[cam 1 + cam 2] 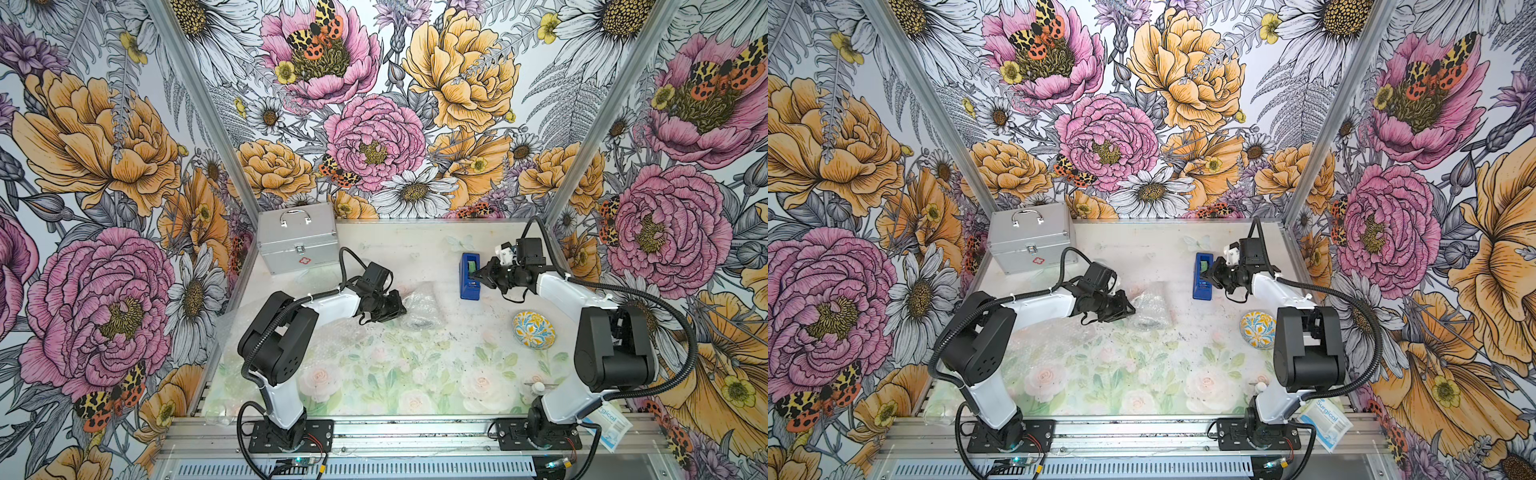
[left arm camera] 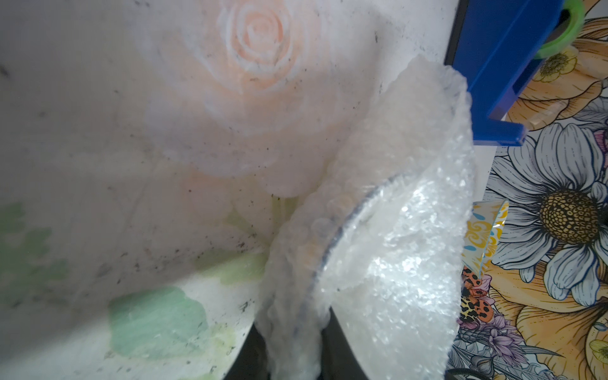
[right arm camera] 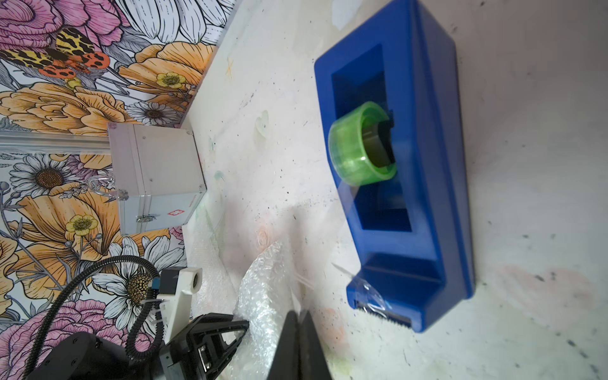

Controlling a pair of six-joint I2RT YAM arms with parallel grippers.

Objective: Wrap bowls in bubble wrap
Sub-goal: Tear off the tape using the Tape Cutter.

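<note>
— What's the surface like?
— A table (image 1: 395, 374) with a faded rose print, speckled with dirt, boxed in by flowered walls (image 1: 374, 124).
— And the pincers?
— The left pincer (image 1: 402, 309) clenches the bubble wrap bundle (image 1: 422, 311); a round rim (image 2: 335, 237) shows through it. The right pincer (image 1: 478, 275) is pinched closed just beside the tape dispenser (image 1: 467, 286). The bare bowl (image 1: 534, 330) lies well apart, back toward that arm's base.

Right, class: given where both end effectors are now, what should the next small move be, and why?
Probably the right end effector, shut beside the blue tape dispenser, should go to the cutter and grip the tape end there. The left end effector holds the bubble wrap bundle closed, with no tape visible on it.
</note>
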